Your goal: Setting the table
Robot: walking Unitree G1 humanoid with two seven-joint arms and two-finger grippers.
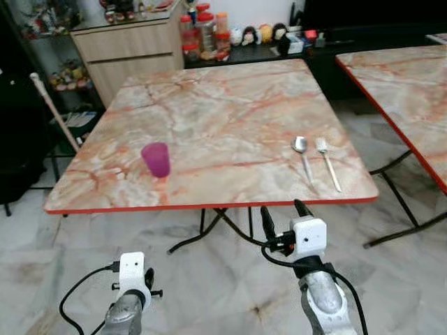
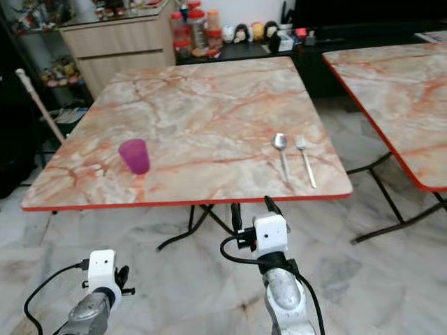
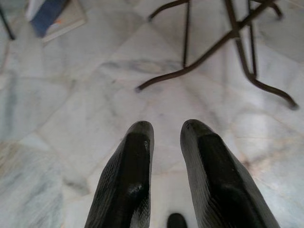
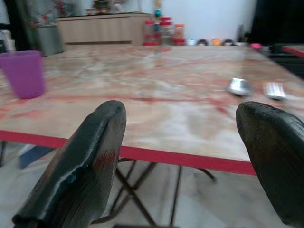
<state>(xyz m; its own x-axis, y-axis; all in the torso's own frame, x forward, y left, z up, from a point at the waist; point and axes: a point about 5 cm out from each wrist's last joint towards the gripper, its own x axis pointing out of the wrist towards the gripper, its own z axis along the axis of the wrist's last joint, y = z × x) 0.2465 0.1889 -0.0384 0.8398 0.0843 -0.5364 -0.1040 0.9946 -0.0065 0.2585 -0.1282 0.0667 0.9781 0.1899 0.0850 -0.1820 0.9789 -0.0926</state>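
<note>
Nearest to us, our left gripper (image 3: 161, 142) hangs low over the marble floor (image 3: 71, 118), its fingers close together with a narrow gap between them and nothing held. Our right gripper (image 1: 283, 213) is raised just short of the table's red front edge, fingers spread wide and empty, pointing level across the top toward the cutlery.

The step in hand, as we judge it, is reaching for a piece to place it properly. To do it well we should bring the right gripper straight in over the edge, since it now sits above edge height and clear of the rim. The spoon and fork lie flat and thin, so we would come down from above, fingers across the handle, and close gently so the piece does not skid on the smooth top. The left arm can stay idle unless we go for the cup.

On the table (image 1: 209, 105), the spoon (image 1: 303, 155) and fork (image 1: 327, 160) lie side by side near the front right corner, just apart, handles toward us and heads away. Both are plain silver metal. The purple cup (image 1: 156, 159) stands upright toward the front left, well apart from the cutlery; it looks like translucent plastic.

Beyond the table stand a wooden cabinet (image 1: 133, 49) and a row of jars (image 1: 202, 31); a second table (image 1: 412, 91) sits to the right.
</note>
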